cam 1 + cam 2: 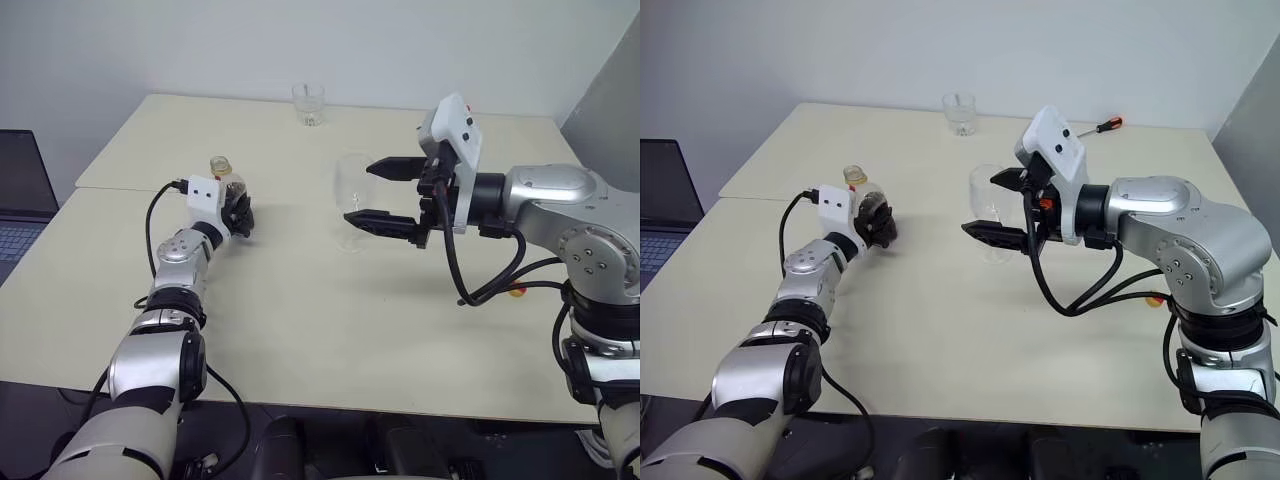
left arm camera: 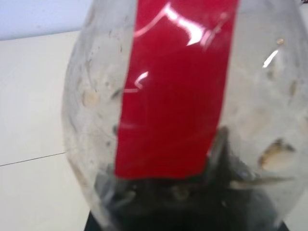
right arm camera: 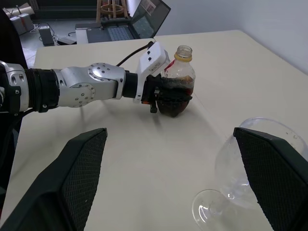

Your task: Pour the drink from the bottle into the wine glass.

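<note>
The left claw (image 3: 168, 98) is clamped on the bottle (image 3: 177, 82) standing upright on the counter (image 1: 300, 320); the right claw (image 1: 385, 195) stands apart, level, its fingers short of the wine glass (image 1: 352, 200).

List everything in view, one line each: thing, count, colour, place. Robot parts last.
bottle: one, clear with red label strip and yellow neck ring, upright on the table's left part, in the left hand.
drink: dark brown, low in the bottle.
wine glass: one, clear, mid-table beyond the right hand's fingers.
tumbler: one, clear, at the table's far edge.
screwdriver: one, orange handle, far right of the table.
laptop: one, dark, beyond the table's left side.
table: cream.
left hand: shut on the bottle.
right hand: open, empty.
</note>
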Available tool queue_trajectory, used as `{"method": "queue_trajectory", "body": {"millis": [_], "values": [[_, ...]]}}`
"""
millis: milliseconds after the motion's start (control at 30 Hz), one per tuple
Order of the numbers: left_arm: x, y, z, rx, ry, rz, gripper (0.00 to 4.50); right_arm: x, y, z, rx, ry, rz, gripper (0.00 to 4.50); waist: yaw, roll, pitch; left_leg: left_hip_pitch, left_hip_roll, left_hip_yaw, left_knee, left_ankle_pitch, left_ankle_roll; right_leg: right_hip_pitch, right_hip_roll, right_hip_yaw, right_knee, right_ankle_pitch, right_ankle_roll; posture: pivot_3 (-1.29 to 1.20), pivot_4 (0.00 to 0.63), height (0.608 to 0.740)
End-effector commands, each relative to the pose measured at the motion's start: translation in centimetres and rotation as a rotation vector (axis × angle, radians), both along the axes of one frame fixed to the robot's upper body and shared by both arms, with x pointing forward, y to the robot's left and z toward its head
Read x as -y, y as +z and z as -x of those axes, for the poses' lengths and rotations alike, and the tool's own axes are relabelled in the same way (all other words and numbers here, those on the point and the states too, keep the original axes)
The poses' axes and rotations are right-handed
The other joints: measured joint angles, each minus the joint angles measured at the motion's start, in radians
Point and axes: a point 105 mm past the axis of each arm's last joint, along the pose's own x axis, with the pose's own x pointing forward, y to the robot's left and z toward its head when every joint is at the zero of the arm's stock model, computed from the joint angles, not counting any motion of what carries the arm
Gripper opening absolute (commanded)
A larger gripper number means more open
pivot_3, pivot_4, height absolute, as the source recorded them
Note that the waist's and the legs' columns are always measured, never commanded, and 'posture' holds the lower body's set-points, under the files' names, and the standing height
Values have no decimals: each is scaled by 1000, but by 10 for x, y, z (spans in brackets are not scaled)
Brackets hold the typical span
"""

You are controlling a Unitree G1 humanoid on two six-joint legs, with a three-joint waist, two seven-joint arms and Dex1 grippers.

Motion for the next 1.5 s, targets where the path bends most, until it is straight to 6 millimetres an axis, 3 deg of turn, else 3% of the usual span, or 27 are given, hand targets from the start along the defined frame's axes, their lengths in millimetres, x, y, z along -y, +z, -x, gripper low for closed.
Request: {"method": "queue_trajectory", "body": {"millis": [33,133,200,333,533,700,1000,1500], "values": [[6,43,-8,114,-30,-32,1031,8,12,4,62,-30,-33,4500,0,-1,0,0,0,0,0,0,0,0,0,0,0,0,0,0,150,740],[29,79,-12,193,-150,-193,1030,26,12,9,61,-78,-113,4500,6,-6,3,-1,0,-1,0,0,0,0,0,-1,0,0,0,0,150,740],[44,93,-11,248,-212,-354,1024,37,7,8,78,-139,-132,4500,11,-6,4,-3,0,-1,1,0,0,-1,0,-2,-1,0,0,0,150,740],[78,128,-10,382,-286,-505,1007,61,-30,6,54,-295,-67,4500,21,-7,4,-5,-1,0,2,0,0,-1,-1,-1,-2,-1,1,0,150,740],[115,155,-6,526,-346,-691,1007,70,-57,11,17,-364,-19,4500,19,-6,4,-4,-1,0,2,0,0,-2,0,0,0,-1,2,0,150,740],[127,152,-8,569,-341,-889,1007,74,-70,12,5,-400,-9,4500,14,-6,4,-4,-1,-1,2,0,0,-2,1,0,0,-2,3,0,150,740],[129,153,-10,633,-300,-1066,978,69,-76,13,7,-416,-30,4500,13,-7,4,-4,-1,-1,2,0,0,-2,1,0,0,-2,4,0,150,740],[136,156,-12,706,-273,-1274,954,61,-34,16,132,-374,-167,4500,13,-7,4,-4,-1,-1,3,0,0,-2,0,0,1,-1,2,0,150,740]]}}
